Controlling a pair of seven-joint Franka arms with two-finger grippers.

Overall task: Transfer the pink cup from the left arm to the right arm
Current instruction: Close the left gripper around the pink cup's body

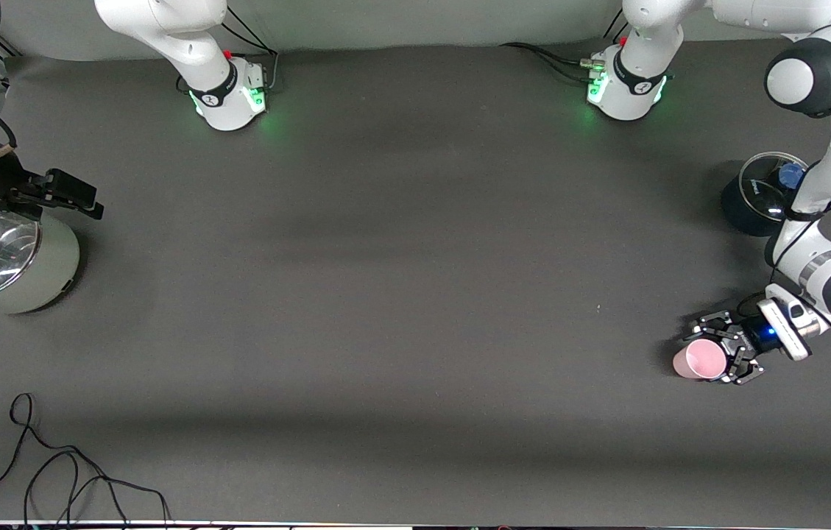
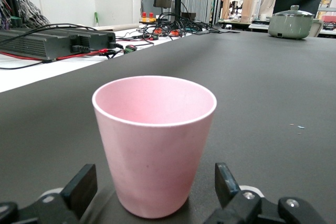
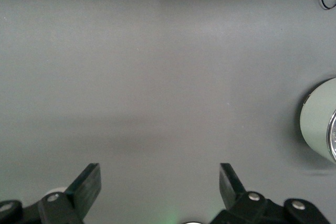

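Left gripper (image 1: 718,358): lower right of the front view, down at table level, jaws apart on either side of the pink cup (image 1: 701,360); the left wrist view shows a gap between each fingertip (image 2: 81,186) and the cup wall, so nothing is clamped.
Pink cup: upright on the table (image 1: 400,294), mouth up, toward the left arm's end; it fills the lower centre of the left wrist view (image 2: 153,148).
Handling: probably light, stiff, smooth-walled and tapered, so it could slip downward in a loose pinch.
Where to hold: likely mid-wall, leaving the rim band free for the second gripper.
Right gripper (image 3: 157,182): waits at the left edge of the front view, jaws spread over bare table.
Nearby: pale green pot (image 1: 14,265) below it; dark pot (image 1: 761,193) in the upper right.
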